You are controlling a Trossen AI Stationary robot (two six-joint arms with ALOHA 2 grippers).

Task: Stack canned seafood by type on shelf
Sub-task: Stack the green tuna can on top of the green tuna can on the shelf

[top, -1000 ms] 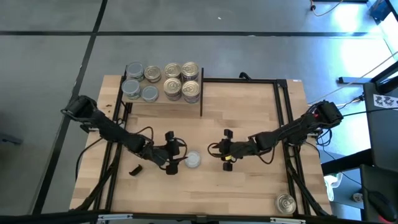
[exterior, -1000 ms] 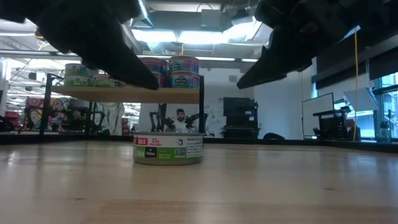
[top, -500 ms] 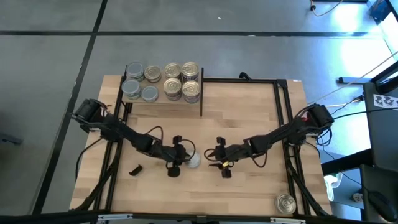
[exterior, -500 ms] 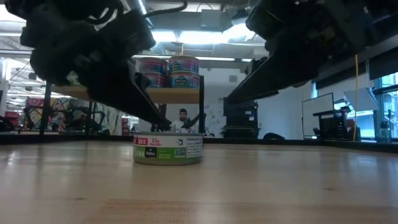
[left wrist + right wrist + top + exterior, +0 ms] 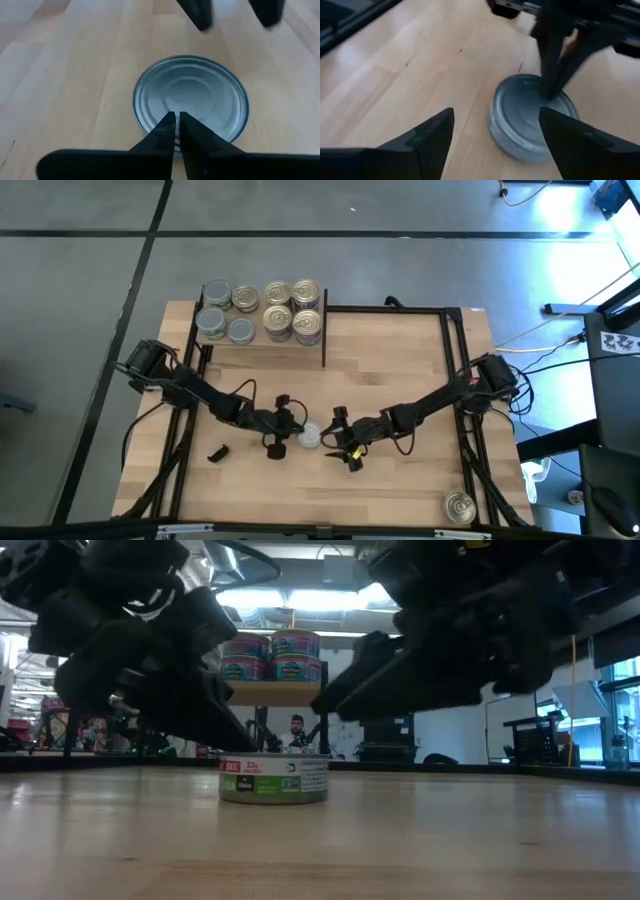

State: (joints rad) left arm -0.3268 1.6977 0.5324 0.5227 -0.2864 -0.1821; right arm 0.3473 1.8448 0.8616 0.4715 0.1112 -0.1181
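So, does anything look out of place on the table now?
Yes. One gold-topped tin sits alone near the table's front right corner, far from the shelf, and a small dark piece lies loose near the left arm.

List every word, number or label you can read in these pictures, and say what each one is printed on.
"BEE": white letters on a red patch of the label of the tin on the table, low view.
Other print on that green and white label: too small to read.
Labels on the stacked tins on the shelf: too blurred to read.
Wrist and high views: no readable text.
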